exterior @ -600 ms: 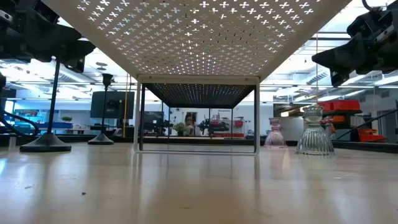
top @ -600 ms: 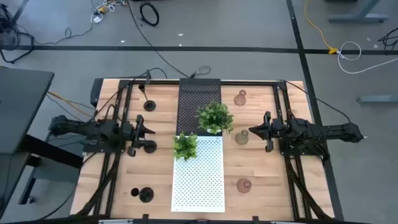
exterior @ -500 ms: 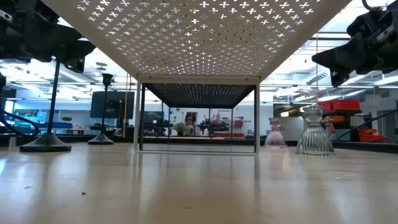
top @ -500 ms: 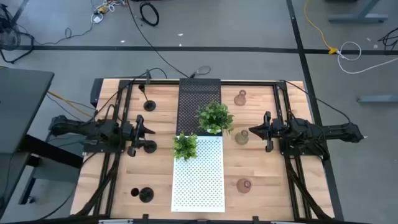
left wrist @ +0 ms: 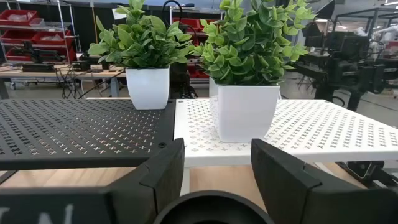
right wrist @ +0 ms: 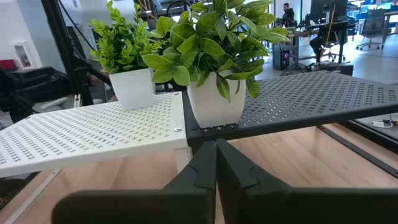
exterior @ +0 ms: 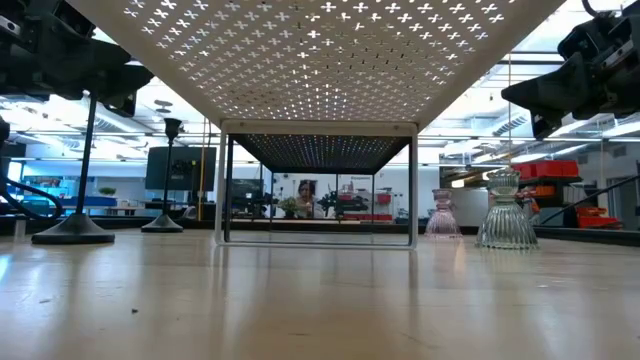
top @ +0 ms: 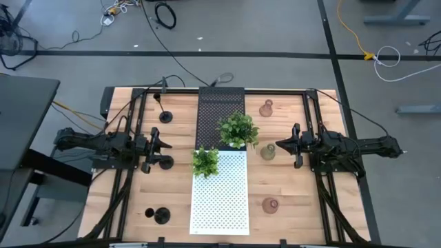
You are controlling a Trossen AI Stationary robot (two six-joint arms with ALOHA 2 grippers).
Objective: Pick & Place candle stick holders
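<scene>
On the bench's (top: 124, 207) left side, the left tool (top: 164, 149) hangs with its fingers (left wrist: 163, 176) spread on either side of a black candle holder (top: 165, 162) standing on the wood. Across the shelves, the right tool (top: 278, 146) is closed and empty, just beside a glass candle holder (top: 267, 152).

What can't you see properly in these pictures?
- Left wrist view: the black holder between the left gripper's fingers is cut off by the picture's edge.
- Low view: the person far behind the shelf is too small.
- Right wrist view: no holder shows past the right gripper.
</scene>
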